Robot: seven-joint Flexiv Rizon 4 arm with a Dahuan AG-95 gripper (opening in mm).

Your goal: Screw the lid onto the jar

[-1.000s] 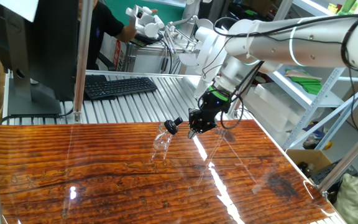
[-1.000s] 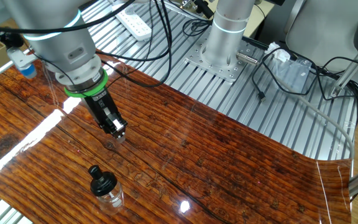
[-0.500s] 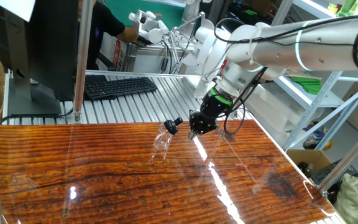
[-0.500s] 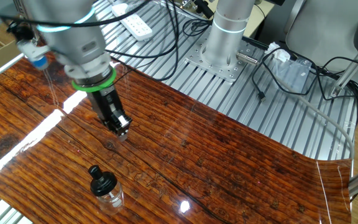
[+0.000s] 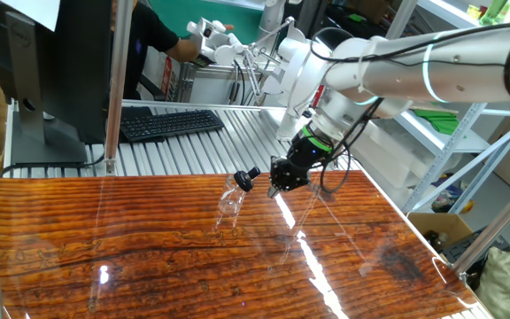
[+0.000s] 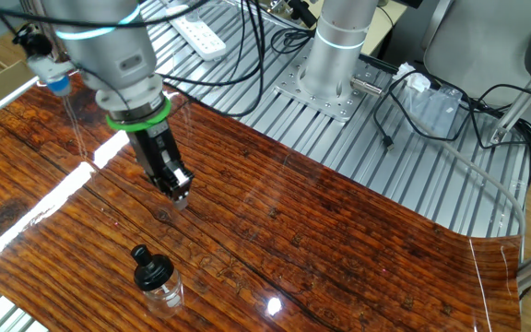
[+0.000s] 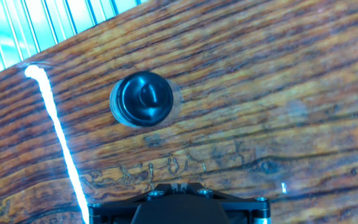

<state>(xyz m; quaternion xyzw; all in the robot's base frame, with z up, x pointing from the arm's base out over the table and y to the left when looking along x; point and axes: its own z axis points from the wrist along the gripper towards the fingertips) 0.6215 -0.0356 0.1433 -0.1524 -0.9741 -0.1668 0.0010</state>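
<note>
Where it stands upright, jar (image 6: 163, 291) wears black lid (image 6: 152, 267).

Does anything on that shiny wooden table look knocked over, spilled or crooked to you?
Nothing stands out. The jar stands upright on the table with the lid sitting on top, and no spill shows. The gripper hangs apart from it, holding nothing visible.

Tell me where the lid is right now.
The lid sits on top of the jar, which stands upright on the wooden table near its front edge in the other fixed view, apart from the gripper hovering behind it.
</note>
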